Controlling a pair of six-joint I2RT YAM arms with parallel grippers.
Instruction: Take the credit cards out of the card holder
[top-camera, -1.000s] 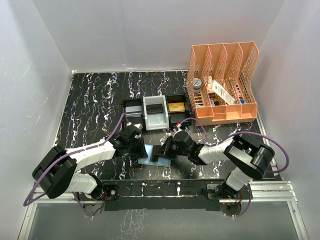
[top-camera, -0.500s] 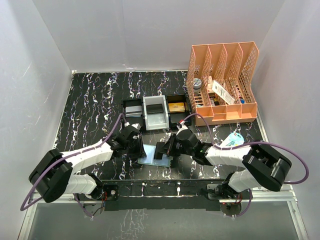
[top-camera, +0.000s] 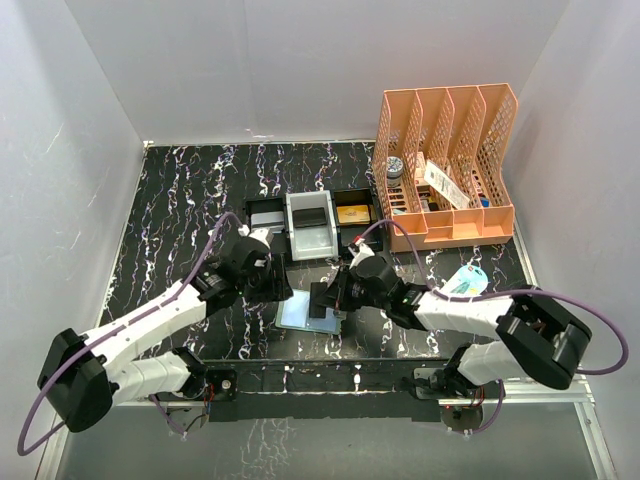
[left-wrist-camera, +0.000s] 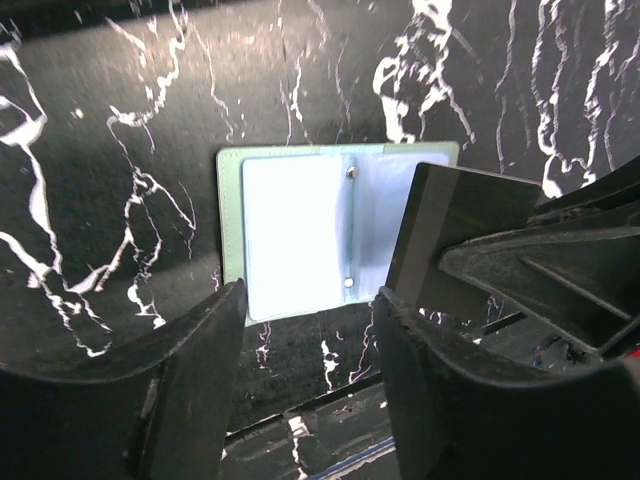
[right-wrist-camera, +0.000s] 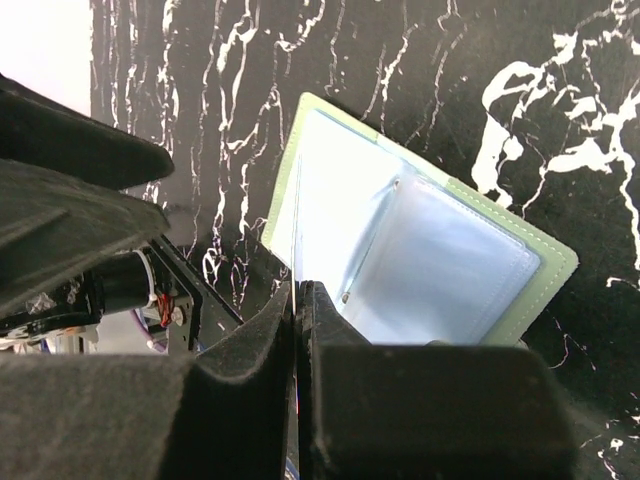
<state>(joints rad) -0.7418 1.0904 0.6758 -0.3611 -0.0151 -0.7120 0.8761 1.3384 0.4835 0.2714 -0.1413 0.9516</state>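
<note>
Since the earlier frame, the left gripper (top-camera: 268, 280) has drawn back from the left edge of the card holder (top-camera: 298, 313) and now stands clear of it. Its fingers (left-wrist-camera: 190, 390) have spread and stand apart with nothing between them. The card holder lies opened flat on the table (top-camera: 180, 220), pale blue pockets upward, just ahead of the left fingertips. The right gripper (top-camera: 338, 296) has its fingers (right-wrist-camera: 240, 380) pressed together on a dark grey credit card (left-wrist-camera: 452, 232). This card is held slanted, broad face up, ahead of the right fingertips, over the half of the holder nearer that gripper. Whether its lower edge sits in a pocket cannot be determined
</note>
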